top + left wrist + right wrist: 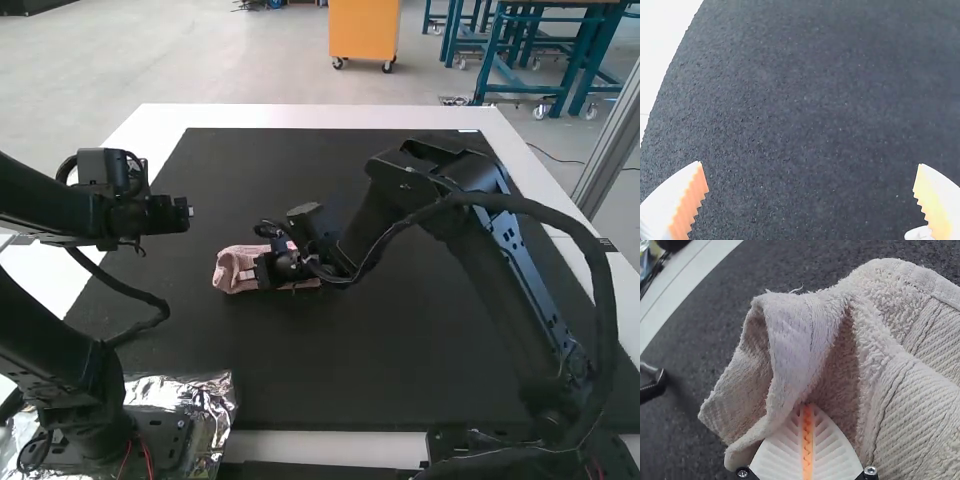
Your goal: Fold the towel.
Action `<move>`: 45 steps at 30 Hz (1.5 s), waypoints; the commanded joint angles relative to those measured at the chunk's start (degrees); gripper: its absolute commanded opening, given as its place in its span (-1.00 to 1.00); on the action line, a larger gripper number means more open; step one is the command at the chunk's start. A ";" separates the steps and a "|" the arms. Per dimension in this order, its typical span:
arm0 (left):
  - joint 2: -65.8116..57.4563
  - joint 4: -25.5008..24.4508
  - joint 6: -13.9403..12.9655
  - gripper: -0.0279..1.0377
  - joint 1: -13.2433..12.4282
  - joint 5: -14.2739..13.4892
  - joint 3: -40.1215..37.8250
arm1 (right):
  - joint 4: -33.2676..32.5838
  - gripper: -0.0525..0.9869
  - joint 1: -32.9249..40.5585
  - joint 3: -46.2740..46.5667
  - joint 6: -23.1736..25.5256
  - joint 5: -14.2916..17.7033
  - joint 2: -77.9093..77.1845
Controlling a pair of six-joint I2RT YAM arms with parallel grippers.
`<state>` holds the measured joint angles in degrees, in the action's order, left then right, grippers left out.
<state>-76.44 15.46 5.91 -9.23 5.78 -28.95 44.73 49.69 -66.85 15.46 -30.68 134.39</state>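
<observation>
Loosely bunched, pink towel (233,267), pinched in right tool (268,270), folds alongside.

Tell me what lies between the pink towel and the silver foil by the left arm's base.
Just a bare stretch of black mat lies between the towel and the foil, as the high view shows.
</observation>
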 commanded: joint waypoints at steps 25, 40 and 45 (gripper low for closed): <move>11.23 -14.50 0.42 0.87 1.76 0.55 -15.00 | -23.81 0.86 -8.82 -4.69 -1.93 2.11 -31.82; 21.34 -21.70 1.47 0.87 9.06 0.72 -22.29 | -39.46 0.85 -25.52 -2.06 -8.70 13.98 -66.71; 30.39 -22.06 1.56 0.87 9.50 3.01 -21.41 | -42.71 0.85 -32.55 2.43 -7.20 14.06 -79.72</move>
<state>-51.44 -7.70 6.94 -0.25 6.70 -48.97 2.55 19.90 -66.11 7.94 -17.82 60.14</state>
